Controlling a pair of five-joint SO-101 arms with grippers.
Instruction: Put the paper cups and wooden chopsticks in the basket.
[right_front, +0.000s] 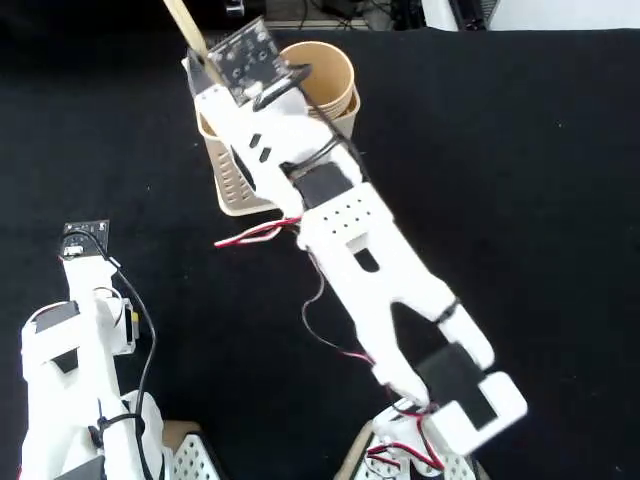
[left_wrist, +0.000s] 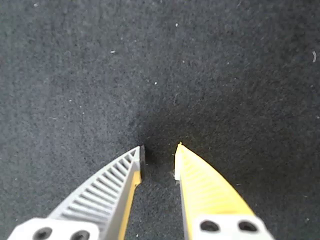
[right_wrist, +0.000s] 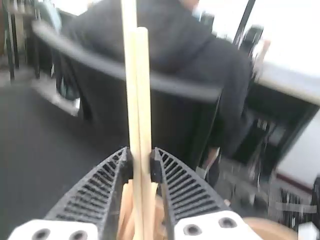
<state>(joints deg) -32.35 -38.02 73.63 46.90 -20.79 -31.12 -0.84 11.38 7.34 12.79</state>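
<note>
Right gripper (right_wrist: 141, 162) fingers are clamping the pair of wooden chopsticks (right_wrist: 136, 90), which are standing near upright btwn the jaws w/ the long ends poking up past them. The arm is stretching out over the basket (right_front: 232, 190), and the paper cups (right_front: 325, 75) are already sitting nested inside it.

Doing this step well, imo: keep the sticks vertical and bring the low ends down inside the basket walls beside the cups, not onto a cup rim. Then open only a little so they're dropping straight rather than tipping out. The basket is prob light, so avoid nudging its wall.

Left gripper (left_wrist: 158, 160) fingers are sitting narrowly apart, holding nothing, over the black cloth (left_wrist: 75, 60), well apart from the basket.

Hard to make out:
- The arm is covering most of the basket's inside, so I can't tell where the sticks' low ends are vs the basket rim.
- Cup count is unclear.
- The tan shapes under the jaws in the right wrist view are too blurred to call as stick ends or cup rim.
</note>
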